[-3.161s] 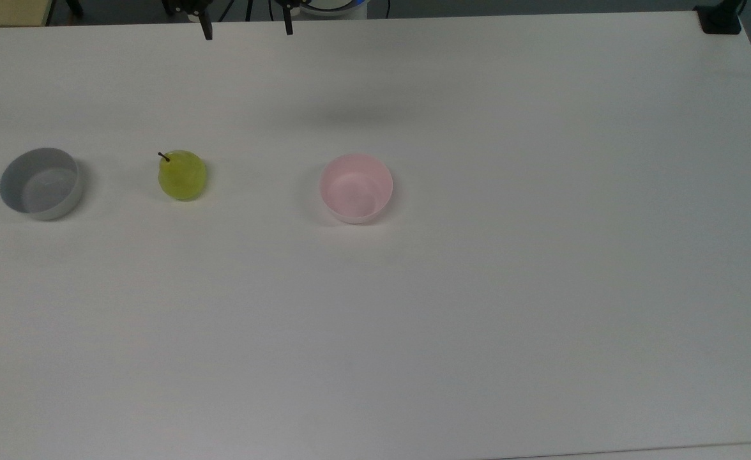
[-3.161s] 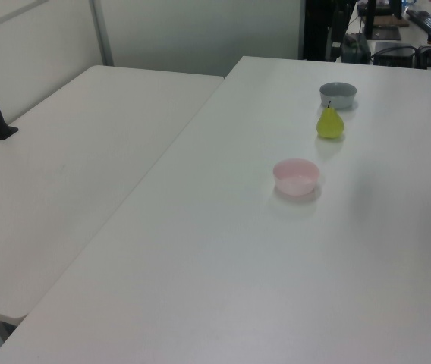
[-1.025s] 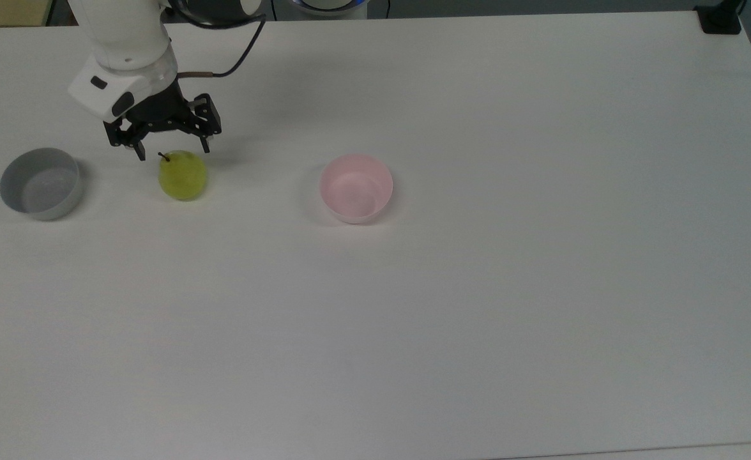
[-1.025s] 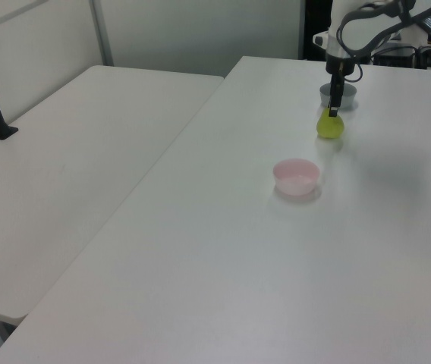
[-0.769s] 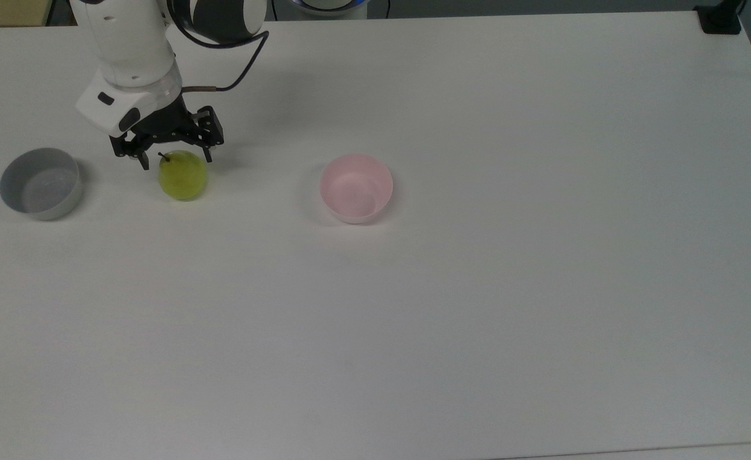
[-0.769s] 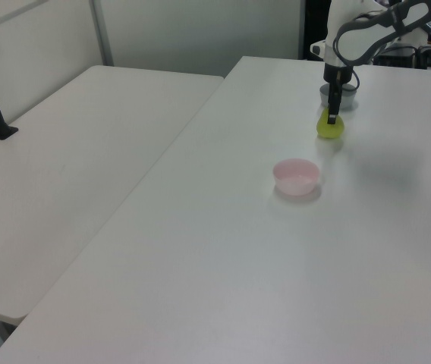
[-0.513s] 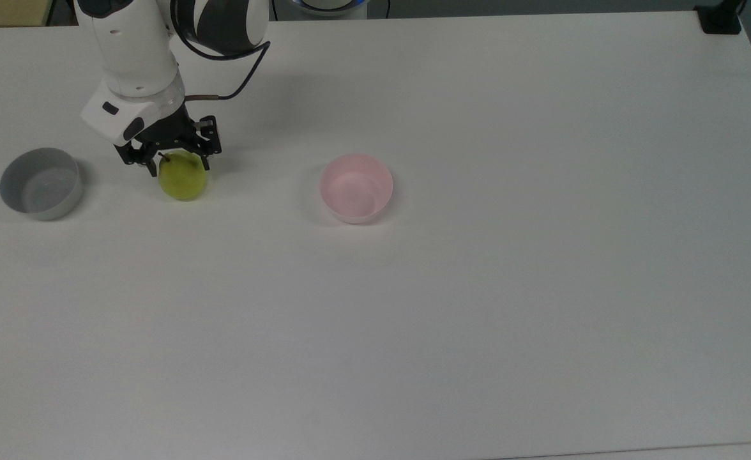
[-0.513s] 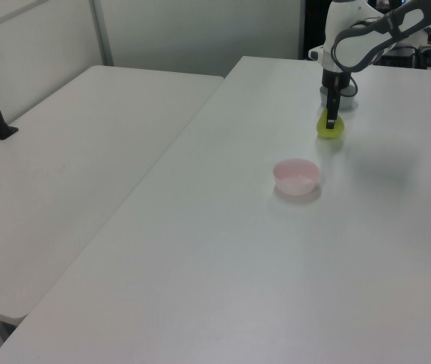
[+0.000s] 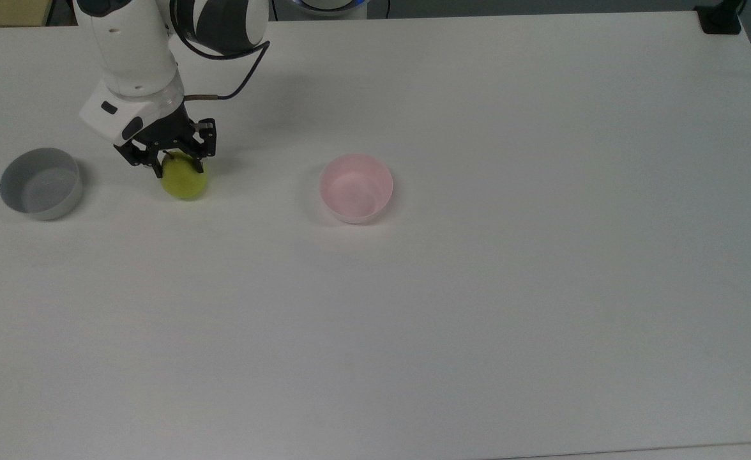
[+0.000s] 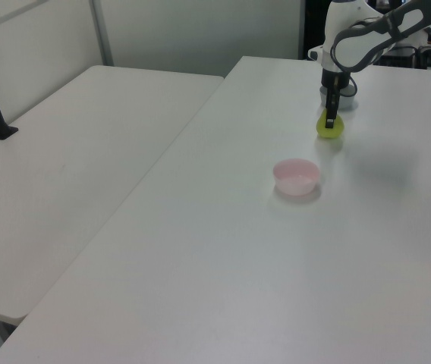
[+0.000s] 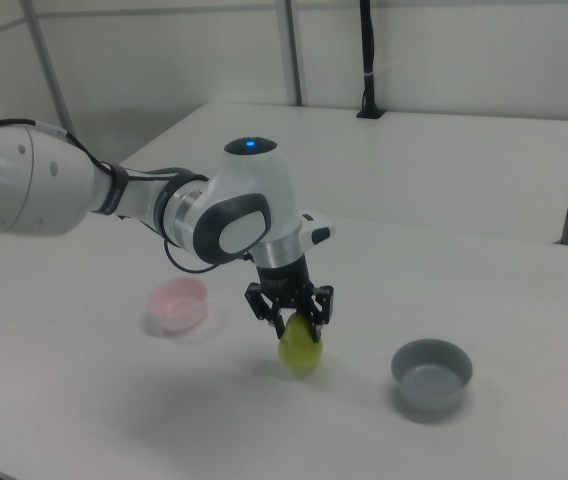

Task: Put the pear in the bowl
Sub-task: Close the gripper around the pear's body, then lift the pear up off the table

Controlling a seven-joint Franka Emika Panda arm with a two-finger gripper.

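A plain white worktop (image 9: 477,306) is carrying three small things in a row. In the top view, a grey bowl (image 9: 41,183) is sitting toward the top view's left edge, the yellow-green pear (image 9: 185,181) is resting between, and the pale pink bowl (image 9: 356,188) is standing well apart on the top view's right of the pear.

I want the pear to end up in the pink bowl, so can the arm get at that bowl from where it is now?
Probably yes. The gripper sits over the pear, and in the top view the table between it and the pink bowl is bare. The grey bowl lies on the other side.
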